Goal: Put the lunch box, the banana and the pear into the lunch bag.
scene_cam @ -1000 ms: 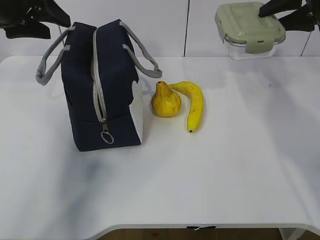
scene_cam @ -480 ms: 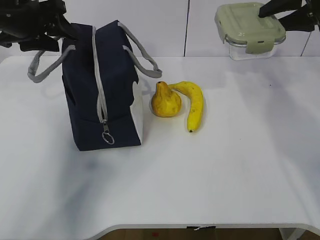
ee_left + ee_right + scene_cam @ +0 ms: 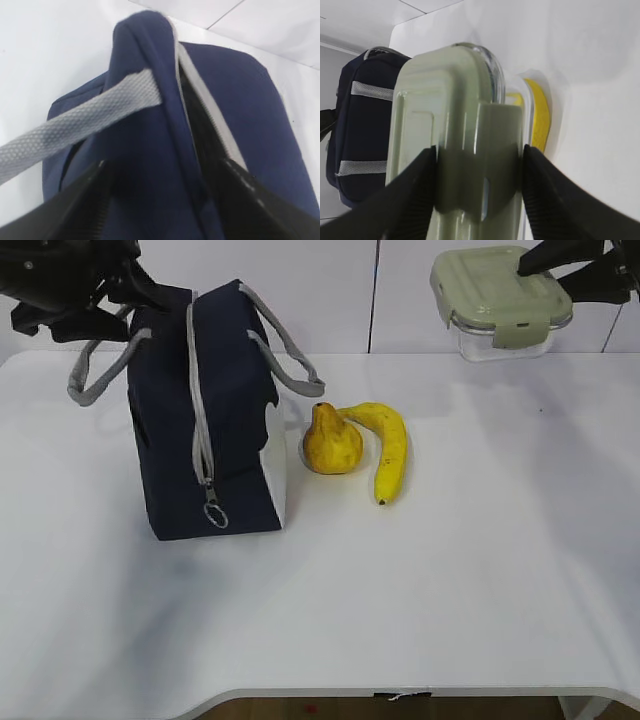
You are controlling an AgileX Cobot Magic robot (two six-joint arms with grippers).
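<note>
aloft, lunch box [image 3: 500, 302] clamped in right fingers [image 3: 530, 192], left fingers [image 3: 90, 200] spread astride lunch bag [image 3: 205, 410] top

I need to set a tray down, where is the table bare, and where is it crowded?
Bare: the table in front of the lunch bag and fruit, and right of the banana. Crowded: the pear sits tight between bag and banana.

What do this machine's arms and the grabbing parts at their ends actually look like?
Both arms are black. The left end effector has two flat, matte black fingers with ribbed inner faces. The right end effector has the same dark, wedge-shaped fingers. From outside they show only as angular black shapes; no cables or markings are visible.
</note>
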